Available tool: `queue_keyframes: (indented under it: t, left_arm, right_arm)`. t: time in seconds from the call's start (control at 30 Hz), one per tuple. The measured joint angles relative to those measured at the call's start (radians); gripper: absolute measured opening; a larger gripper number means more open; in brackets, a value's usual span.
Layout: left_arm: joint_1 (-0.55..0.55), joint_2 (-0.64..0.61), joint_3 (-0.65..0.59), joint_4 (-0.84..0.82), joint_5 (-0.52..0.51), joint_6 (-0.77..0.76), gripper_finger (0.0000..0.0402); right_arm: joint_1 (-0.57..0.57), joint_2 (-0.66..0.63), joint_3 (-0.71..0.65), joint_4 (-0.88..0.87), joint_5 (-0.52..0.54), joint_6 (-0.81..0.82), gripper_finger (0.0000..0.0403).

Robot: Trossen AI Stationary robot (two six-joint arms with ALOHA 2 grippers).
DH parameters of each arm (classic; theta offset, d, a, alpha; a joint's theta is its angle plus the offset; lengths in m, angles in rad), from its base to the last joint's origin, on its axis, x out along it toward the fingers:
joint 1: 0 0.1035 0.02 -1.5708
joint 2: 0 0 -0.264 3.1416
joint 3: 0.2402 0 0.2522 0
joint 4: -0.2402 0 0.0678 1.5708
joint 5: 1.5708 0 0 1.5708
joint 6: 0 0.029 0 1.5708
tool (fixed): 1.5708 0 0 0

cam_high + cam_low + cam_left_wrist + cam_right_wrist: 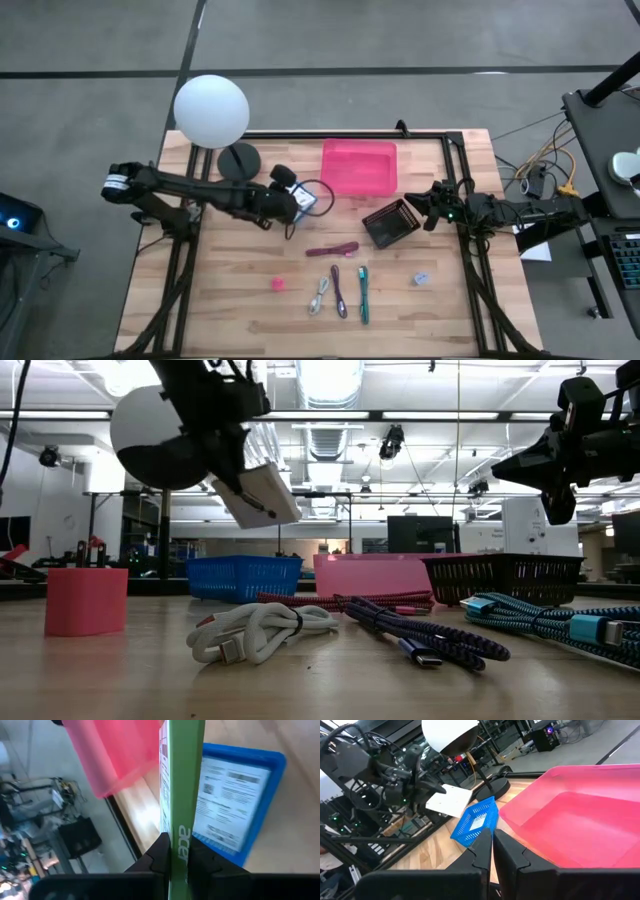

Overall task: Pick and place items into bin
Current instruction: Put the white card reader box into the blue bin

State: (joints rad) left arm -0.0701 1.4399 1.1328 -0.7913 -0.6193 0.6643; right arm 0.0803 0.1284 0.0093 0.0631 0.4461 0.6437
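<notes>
Left tool clenched on white card above blue basket | right tool clenched, empty

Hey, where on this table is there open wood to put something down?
Free: the front left corner, left of the pink cube, and the front right, beyond the grey piece. Crowded: the cables at centre front, and the back, around the pink bin and black basket.

The table is light wood in planks, with a matt finish. The pink bin looks like smooth plastic, slightly glossy. The blue basket is plastic mesh. The cables have a braided cloth cover. The lamp globe is smooth, matt white.
</notes>
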Motion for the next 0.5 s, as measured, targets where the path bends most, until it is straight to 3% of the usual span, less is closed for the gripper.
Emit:
queue_keyframes:
  t: [0.23,0.5]
  left_arm:
    - [0.039,0.005,-0.066,0.088,0.002,0.172,0.0019]
    - [0.08,0.01,-0.146,0.183,0.003,0.191,0.0019]
  right_arm:
    - [0.0,0.021,0.0,0.0,0.0,0.002,0.0009]
    - [0.0,0.073,0.001,0.0,0.002,0.005,0.0009]
